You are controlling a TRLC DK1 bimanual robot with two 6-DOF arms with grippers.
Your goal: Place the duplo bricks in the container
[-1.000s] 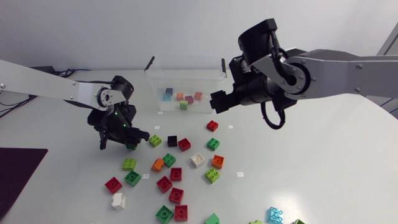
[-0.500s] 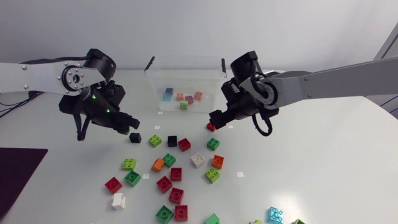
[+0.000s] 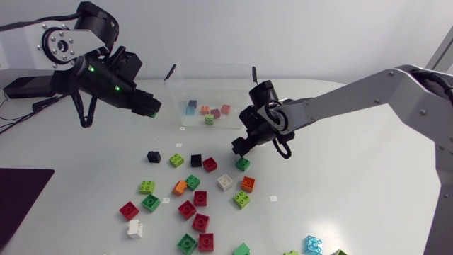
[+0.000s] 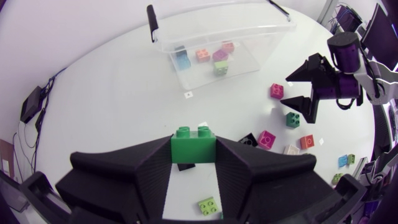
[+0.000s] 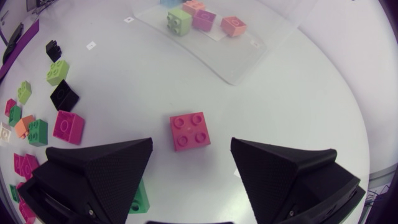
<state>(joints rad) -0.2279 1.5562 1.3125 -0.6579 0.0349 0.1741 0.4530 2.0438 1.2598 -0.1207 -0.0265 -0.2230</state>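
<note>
Table (image 3: 368, 184): plain white top.
Container (image 3: 241, 99): clear bin at the table's 12 o'clock, with six small bricks inside.
Loose bricks (image 3: 200, 198): scattered at 6 o'clock from the container.
Your left claw (image 4: 193, 155): above the table at the container's 9 o'clock, clamped from both sides on a green brick (image 4: 193, 144).
Your right claw (image 5: 191, 142): at the container's 5 o'clock, spread wide; a red brick (image 5: 189, 130) lies on the table between its jaws, untouched.

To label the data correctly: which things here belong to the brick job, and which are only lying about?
Job: clear container, loose bricks, green brick in left hand, red brick under right hand.
Lying about: small white tags, dark mat.
</note>
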